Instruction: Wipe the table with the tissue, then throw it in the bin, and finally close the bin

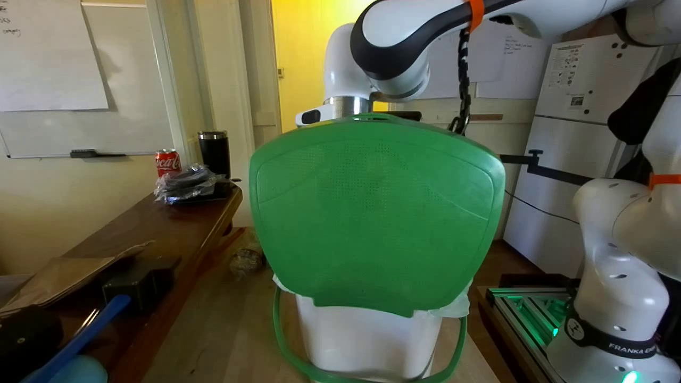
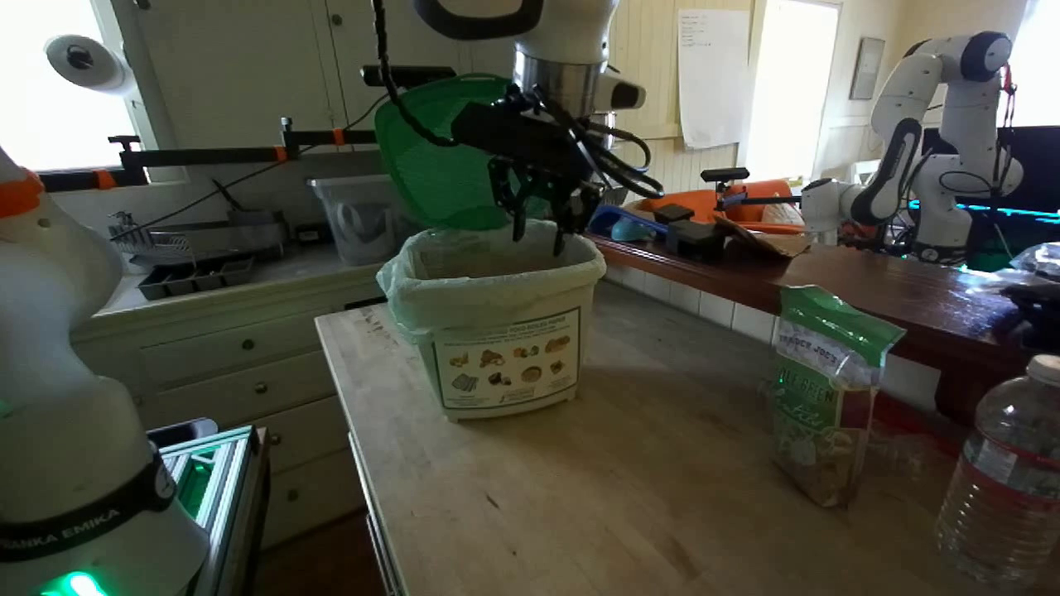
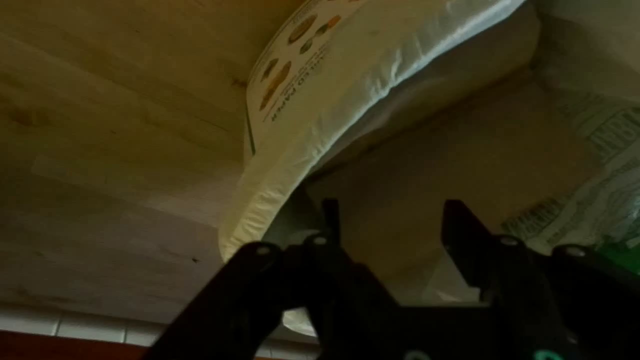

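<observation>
The bin stands on the wooden table [image 2: 646,480]. Its white tub [image 2: 513,356] has a pale liner over the rim. Its green lid [image 1: 378,213] is raised open in both exterior views, and the lid [image 2: 443,165] stands behind the opening. My gripper [image 2: 538,243] is above the bin's mouth, fingers pointing down. In the wrist view the gripper [image 3: 390,205] has its fingers apart with nothing between them. Brown paper [image 3: 475,160] and printed wrapping lie inside the bin. A pale scrap [image 3: 450,285] shows low between the fingers; I cannot tell whether it is the tissue.
A snack bag [image 2: 828,397] and a water bottle [image 2: 1010,480] stand on the table. A raised dark wood counter [image 2: 828,265] runs alongside, bearing black boxes, a can [image 1: 168,162] and a tumbler [image 1: 214,154]. The table edge drops off on the robot base's side.
</observation>
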`<state>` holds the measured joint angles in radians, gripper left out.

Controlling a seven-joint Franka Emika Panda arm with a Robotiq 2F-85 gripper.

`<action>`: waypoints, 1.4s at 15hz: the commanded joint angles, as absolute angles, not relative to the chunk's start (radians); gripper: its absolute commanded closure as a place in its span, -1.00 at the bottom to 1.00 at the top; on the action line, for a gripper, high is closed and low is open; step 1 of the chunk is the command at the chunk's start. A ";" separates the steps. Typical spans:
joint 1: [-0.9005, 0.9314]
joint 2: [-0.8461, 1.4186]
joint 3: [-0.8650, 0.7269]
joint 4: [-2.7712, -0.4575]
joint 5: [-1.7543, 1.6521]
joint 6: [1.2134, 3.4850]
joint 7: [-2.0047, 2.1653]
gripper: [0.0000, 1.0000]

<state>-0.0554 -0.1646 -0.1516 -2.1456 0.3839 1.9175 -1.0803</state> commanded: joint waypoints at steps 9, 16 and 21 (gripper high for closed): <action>-0.081 -0.218 -0.194 -2.083 0.435 1.887 -0.946 -1.00; -0.097 -0.212 -0.222 -1.932 0.433 1.822 -0.741 -1.00; -0.083 -0.192 -0.216 -1.840 0.469 1.797 -0.655 -1.00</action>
